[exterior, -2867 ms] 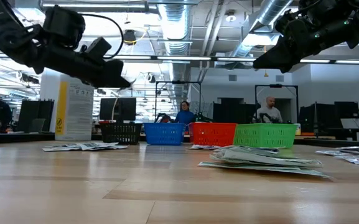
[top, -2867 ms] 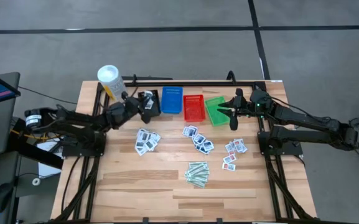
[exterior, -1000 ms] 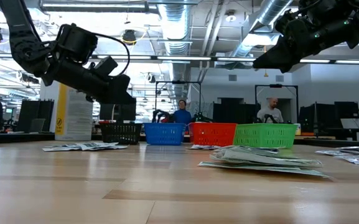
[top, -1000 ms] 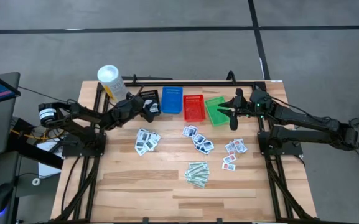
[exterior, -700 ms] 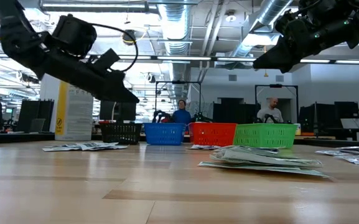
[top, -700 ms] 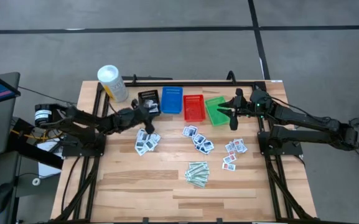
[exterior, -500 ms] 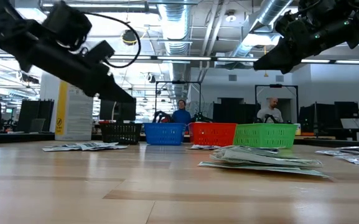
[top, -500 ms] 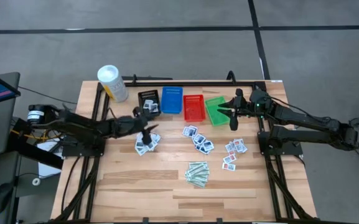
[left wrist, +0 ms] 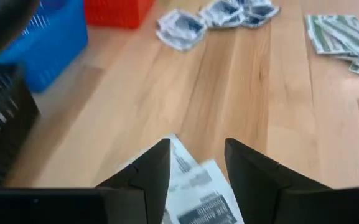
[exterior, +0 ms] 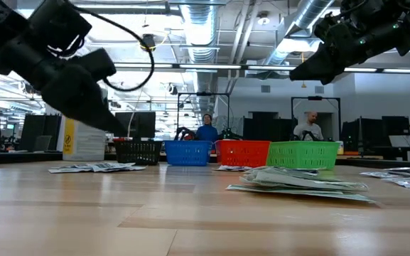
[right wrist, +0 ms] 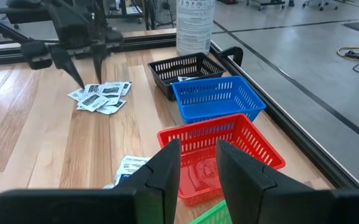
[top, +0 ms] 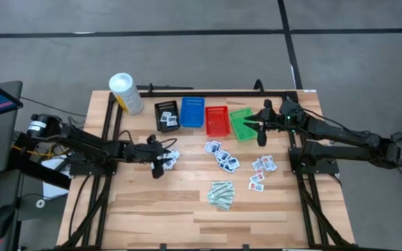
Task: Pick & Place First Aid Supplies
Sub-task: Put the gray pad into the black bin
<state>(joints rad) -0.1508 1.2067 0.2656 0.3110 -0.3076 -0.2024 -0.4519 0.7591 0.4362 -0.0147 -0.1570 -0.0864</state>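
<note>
Fig.: L gripper (top: 160, 162) hangs above the white packets w/ dark print (top: 166, 159), fingers (left wrist: 157, 167) parted, nothing held; packets lie directly beneath and between the tips. Black basket (top: 166, 115) just beyond it holds two packets. R gripper (top: 259, 130) waits over the green basket (top: 241, 123), fingers slightly apart, empty. Pale-green strips (top: 221, 194) lie well apart from both.

We are seeing two dark, matte black jointed robot arms (top: 96, 145), each ending in a black two-finger gripper (left wrist: 195, 163) with wedge-shaped fingers. A black cable (exterior: 130, 32) is looping over the left arm, and small green lights (top: 286, 118) are glowing on the right wrist.
</note>
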